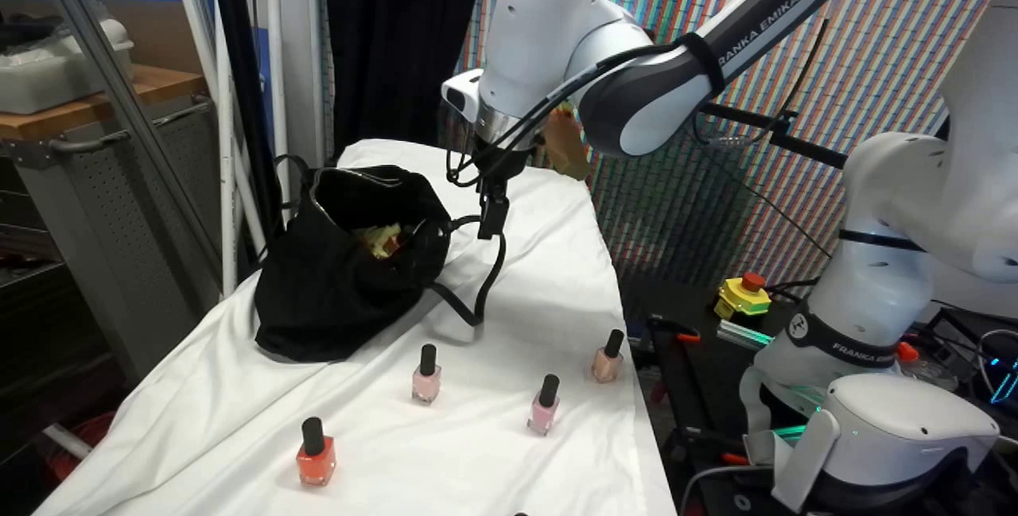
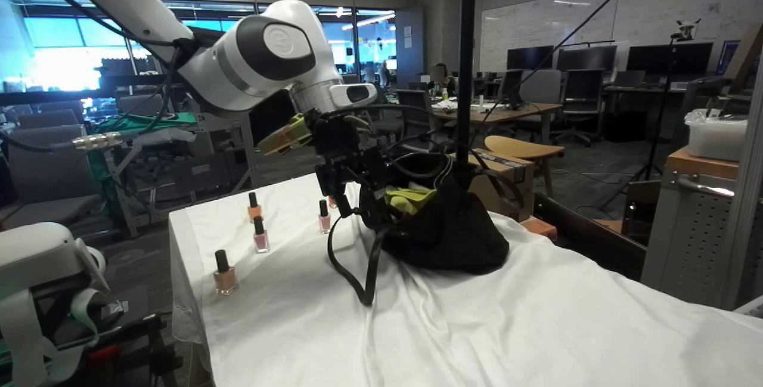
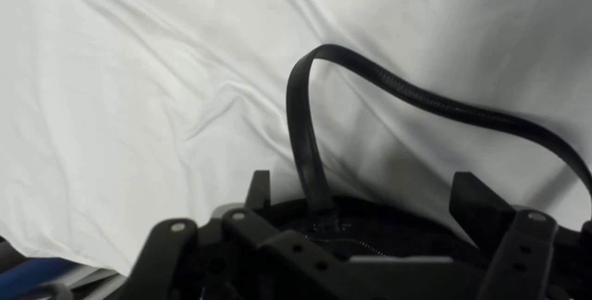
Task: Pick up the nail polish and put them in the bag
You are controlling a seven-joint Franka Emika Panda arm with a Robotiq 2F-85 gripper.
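Note:
Several small nail polish bottles stand upright on the white cloth: red-orange, pale pink, pink and peach. A dark cap pokes in at the frame's bottom edge; an orange bottle shows in an exterior view. The black bag slouches with its mouth gaping, yellow-green inside. My gripper hangs beside the bag's mouth, above its loop handle. In the wrist view its fingers stand wide apart, open; the bag's edge and handle appear beyond the gap, and no bottle is held.
The bag's handle loops out over the white cloth. At the table's side sits the arm's base, near a yellow emergency stop. White poles and a grey cabinet stand behind the bag.

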